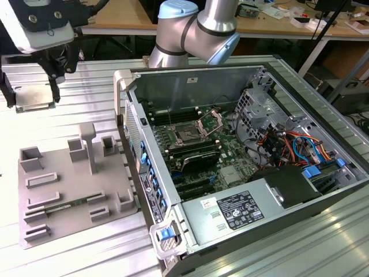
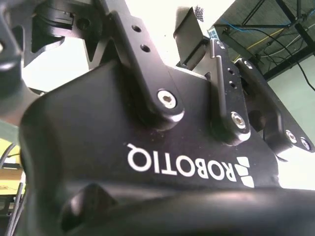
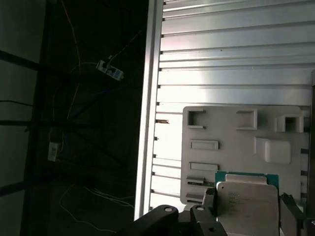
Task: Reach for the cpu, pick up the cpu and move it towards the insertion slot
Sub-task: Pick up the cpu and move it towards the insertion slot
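Note:
The cpu (image 1: 33,99) is a small flat square chip with a silvery top. It hangs in the air above the ribbed metal table at the exterior view's far left, level between the two black fingers of my gripper (image 1: 30,92), which is shut on it. In the first wrist view the cpu (image 3: 247,202) shows a green rim, with the fingers (image 3: 209,216) on either side of it. The insertion slot (image 1: 189,136) is the dark square socket on the green board inside the open computer case, its silver retention frame (image 1: 211,121) raised. It lies well off toward the exterior view's right of the gripper.
A grey plastic tray (image 1: 75,184) with upright posts and recesses sits on the table below the gripper, left of the case; the first wrist view has it (image 3: 231,129) under the chip. The case wall (image 1: 131,124) stands between tray and socket. Cables and drive cages (image 1: 288,138) fill the case's right side.

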Controlling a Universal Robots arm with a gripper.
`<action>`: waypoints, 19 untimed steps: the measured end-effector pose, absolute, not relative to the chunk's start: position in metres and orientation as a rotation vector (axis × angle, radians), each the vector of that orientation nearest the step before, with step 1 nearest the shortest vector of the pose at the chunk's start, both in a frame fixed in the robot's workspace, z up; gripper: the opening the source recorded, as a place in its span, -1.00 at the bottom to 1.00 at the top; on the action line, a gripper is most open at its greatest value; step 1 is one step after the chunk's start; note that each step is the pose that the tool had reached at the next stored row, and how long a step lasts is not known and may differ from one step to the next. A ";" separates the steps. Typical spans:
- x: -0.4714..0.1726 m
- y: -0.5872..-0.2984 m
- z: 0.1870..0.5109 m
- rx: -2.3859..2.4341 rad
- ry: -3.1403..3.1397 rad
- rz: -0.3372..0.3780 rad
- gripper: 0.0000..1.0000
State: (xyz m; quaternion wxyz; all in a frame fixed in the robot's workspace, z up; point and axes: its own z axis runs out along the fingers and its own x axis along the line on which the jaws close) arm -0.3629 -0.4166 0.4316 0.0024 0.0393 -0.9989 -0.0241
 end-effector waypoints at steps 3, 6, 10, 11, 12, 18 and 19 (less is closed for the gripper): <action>-0.344 -0.417 0.432 0.123 -3.131 -0.076 0.09; -0.338 -0.417 0.432 0.123 -3.130 -0.076 0.09; -0.332 -0.417 0.432 0.123 -3.129 -0.076 0.09; -0.331 -0.417 0.432 0.123 -3.129 -0.076 0.09; -0.329 -0.417 0.432 0.123 -3.129 -0.076 0.09; -0.320 -0.417 0.432 0.123 -3.127 -0.076 0.09; -0.318 -0.417 0.432 0.123 -3.127 -0.076 0.09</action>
